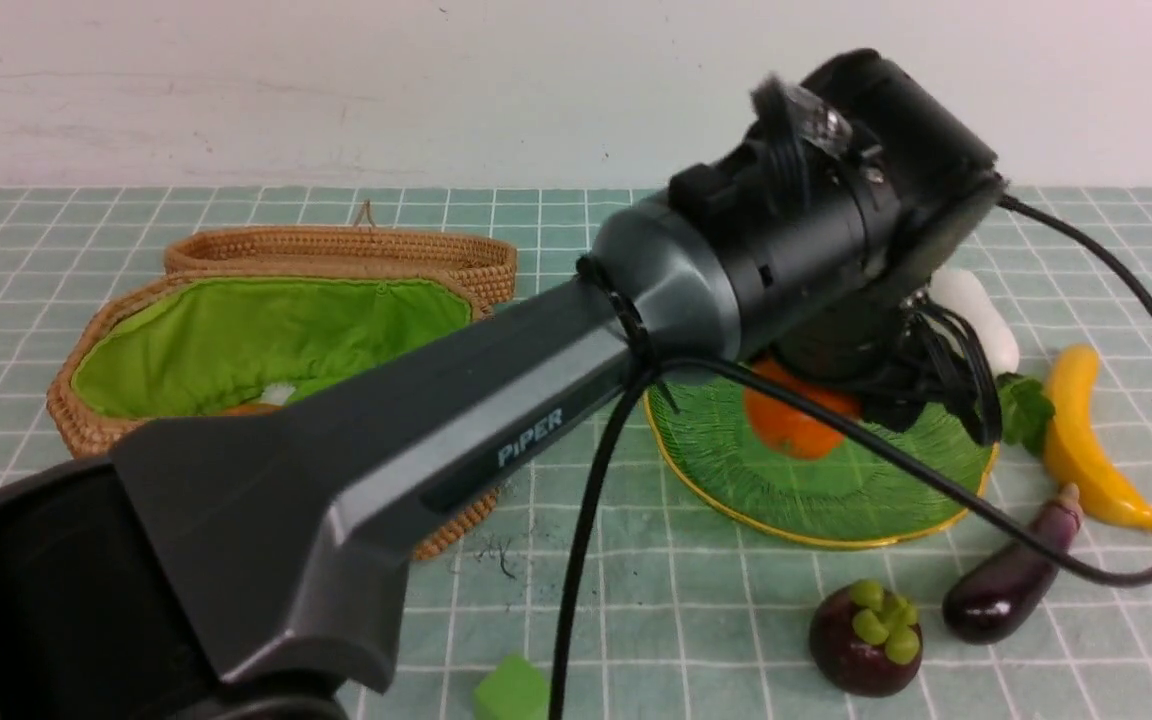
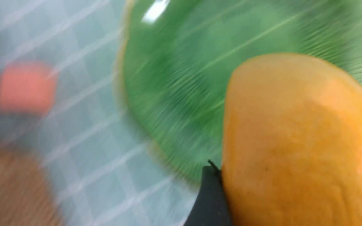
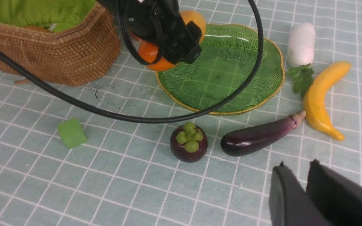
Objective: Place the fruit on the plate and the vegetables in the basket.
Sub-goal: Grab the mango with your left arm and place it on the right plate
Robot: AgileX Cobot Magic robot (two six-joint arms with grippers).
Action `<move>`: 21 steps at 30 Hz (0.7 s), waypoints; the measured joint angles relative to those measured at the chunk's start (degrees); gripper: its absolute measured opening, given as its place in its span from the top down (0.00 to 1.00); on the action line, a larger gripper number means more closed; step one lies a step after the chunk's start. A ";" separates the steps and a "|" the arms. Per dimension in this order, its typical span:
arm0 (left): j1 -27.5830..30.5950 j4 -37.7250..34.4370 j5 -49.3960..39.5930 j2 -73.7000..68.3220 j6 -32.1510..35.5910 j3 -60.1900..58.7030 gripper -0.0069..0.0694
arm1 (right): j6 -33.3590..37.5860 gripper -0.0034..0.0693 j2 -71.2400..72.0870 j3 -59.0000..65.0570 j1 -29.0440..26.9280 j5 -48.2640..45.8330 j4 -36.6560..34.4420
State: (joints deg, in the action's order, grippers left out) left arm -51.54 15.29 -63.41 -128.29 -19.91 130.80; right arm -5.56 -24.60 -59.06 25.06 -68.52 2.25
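From the front, the left arm [image 1: 496, 400] crosses the whole scene from near left to far right. Its bulky wrist hides the jaws below it, the far rim of the plate [image 1: 836, 500] and most of the mango [image 1: 786, 435]. Only an orange patch of the mango shows under the wrist, over the plate's basket side. The arm also cuts off the near end of the basket [image 1: 76, 415] and whatever lies inside. The radish [image 1: 981, 315], banana [image 1: 1086, 450], eggplant [image 1: 1011, 580] and mangosteen [image 1: 866, 640] lie on the cloth [image 1: 716, 620], outside the plate. The left wrist view is smeared: plate, cloth and a red block [image 2: 25, 86] are streaks. The mango alone is sharp and fills much of the frame, with one dark finger [image 2: 209, 197] flat against its side; the other finger is out of frame. From the right wrist, the left gripper [image 3: 181, 47] points steeply down, clamped around the mango at the plate's rim nearest the basket. Whether the fruit touches the glass I cannot tell. The right gripper [image 3: 298, 168], cut off at the frame's edge, hangs over the cloth on the near side of the eggplant. Its fingers are nearly pressed together on nothing.
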 joint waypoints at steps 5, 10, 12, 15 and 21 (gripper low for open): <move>6.15 -15.29 9.28 -3.17 16.40 0.00 0.18 | -0.40 0.79 0.00 0.00 0.00 0.08 0.39; 10.51 -21.81 15.40 -8.80 24.46 0.00 0.18 | -0.76 0.79 -0.46 0.00 0.00 0.79 0.39; 10.98 -22.98 16.32 -10.00 25.16 0.00 0.18 | -1.41 0.79 -1.14 0.00 0.00 0.85 0.39; 11.29 -23.84 17.26 -10.41 25.52 -0.13 0.14 | -2.09 0.78 -2.60 0.00 0.00 1.03 0.39; 11.44 -24.78 16.67 -9.26 25.73 -0.13 0.03 | -2.20 0.77 -5.45 0.05 0.00 2.21 0.39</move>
State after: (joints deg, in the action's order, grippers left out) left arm -40.09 -9.49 -46.74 -137.55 5.82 130.68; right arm -7.76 -30.05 -59.01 25.06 -66.31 2.65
